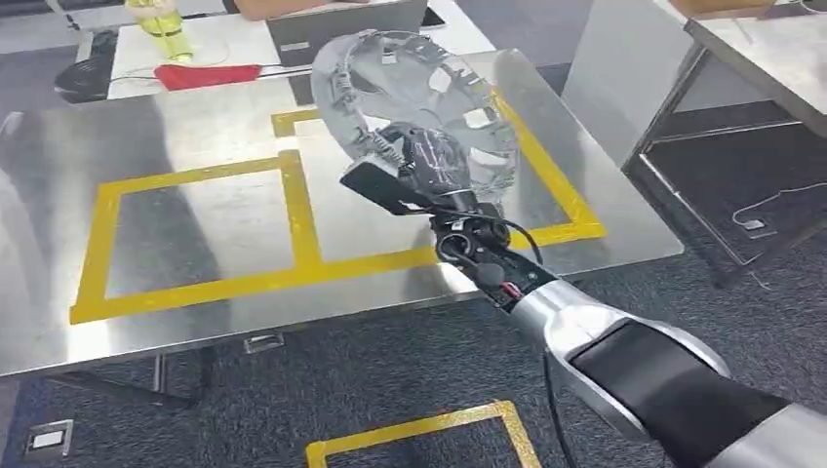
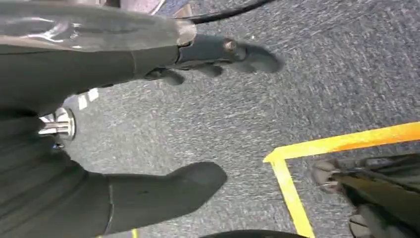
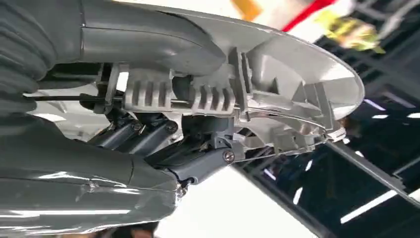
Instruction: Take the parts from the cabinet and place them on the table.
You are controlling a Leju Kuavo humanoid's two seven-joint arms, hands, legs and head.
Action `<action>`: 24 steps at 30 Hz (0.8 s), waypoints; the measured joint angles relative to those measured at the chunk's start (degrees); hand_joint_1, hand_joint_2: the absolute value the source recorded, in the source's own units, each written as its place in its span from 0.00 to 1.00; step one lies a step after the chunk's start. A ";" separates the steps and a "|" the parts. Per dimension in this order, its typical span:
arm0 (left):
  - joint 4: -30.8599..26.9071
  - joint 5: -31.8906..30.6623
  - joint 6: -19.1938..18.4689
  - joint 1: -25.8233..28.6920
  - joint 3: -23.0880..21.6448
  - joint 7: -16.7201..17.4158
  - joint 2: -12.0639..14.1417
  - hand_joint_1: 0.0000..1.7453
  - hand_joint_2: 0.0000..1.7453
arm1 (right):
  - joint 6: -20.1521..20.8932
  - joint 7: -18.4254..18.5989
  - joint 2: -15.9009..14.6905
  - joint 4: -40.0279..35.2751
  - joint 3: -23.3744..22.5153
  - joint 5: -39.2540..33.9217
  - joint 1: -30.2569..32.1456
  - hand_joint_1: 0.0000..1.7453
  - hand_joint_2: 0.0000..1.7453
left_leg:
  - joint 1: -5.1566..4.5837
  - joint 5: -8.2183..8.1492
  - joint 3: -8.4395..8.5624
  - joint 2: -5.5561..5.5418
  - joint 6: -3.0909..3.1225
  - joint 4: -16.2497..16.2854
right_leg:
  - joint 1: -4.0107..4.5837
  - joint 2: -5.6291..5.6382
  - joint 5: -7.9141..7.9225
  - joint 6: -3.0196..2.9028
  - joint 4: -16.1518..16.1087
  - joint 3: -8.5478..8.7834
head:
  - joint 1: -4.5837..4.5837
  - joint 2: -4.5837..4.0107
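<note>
My right hand (image 1: 434,161) grips a large grey plastic part (image 1: 414,93), a curved openwork shell, and holds it above the steel table (image 1: 185,205), over the right-hand yellow-taped box. In the right wrist view the same part (image 3: 292,89) is clamped between the thick thumb and the dark fingers (image 3: 198,158). My left hand (image 2: 163,193) hangs over the grey carpet with its fingers apart and nothing in it.
Yellow tape (image 1: 302,224) marks two boxes on the table. At the table's far side lie a red cloth (image 1: 207,75), a yellow bottle (image 1: 164,29) and a laptop (image 1: 341,24). A second table (image 1: 761,58) stands right. Yellow floor tape (image 1: 429,429) lies below.
</note>
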 joint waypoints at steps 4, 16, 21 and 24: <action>0.02 0.02 0.00 0.07 0.00 0.00 0.42 0.00 1.00 | -0.20 4.36 0.17 1.95 0.22 8.47 -0.58 1.00 1.00 | -0.99 9.13 4.93 0.05 1.80 -15.91 | 0.33 0.18 -1.42 0.43 -0.10 1.74 | -0.07 0.00; 0.02 -0.57 -0.52 0.02 0.00 -0.50 0.35 0.00 1.00 | 6.65 13.87 1.73 9.78 6.10 21.45 -1.21 1.00 1.00 | -1.09 8.91 5.55 -0.46 1.37 -17.08 | 0.45 -0.21 -2.32 0.44 -0.79 2.08 | 0.55 0.00; 0.00 -1.05 -0.70 0.07 0.00 -0.94 0.28 0.00 1.00 | 8.94 15.83 1.79 12.68 7.65 21.73 -0.92 1.00 1.00 | -1.11 8.97 5.55 -0.45 1.59 -17.08 | 0.43 -0.21 -2.15 0.85 -0.95 2.12 | 0.70 0.00; 0.00 -1.12 -0.72 0.07 0.00 -0.94 0.26 0.00 1.00 | 9.40 16.55 1.97 14.08 8.17 21.73 -0.90 0.00 1.00 | -1.11 9.02 5.58 -0.41 1.65 -17.08 | 0.43 -0.22 -2.10 1.07 -0.96 2.11 | 0.65 0.00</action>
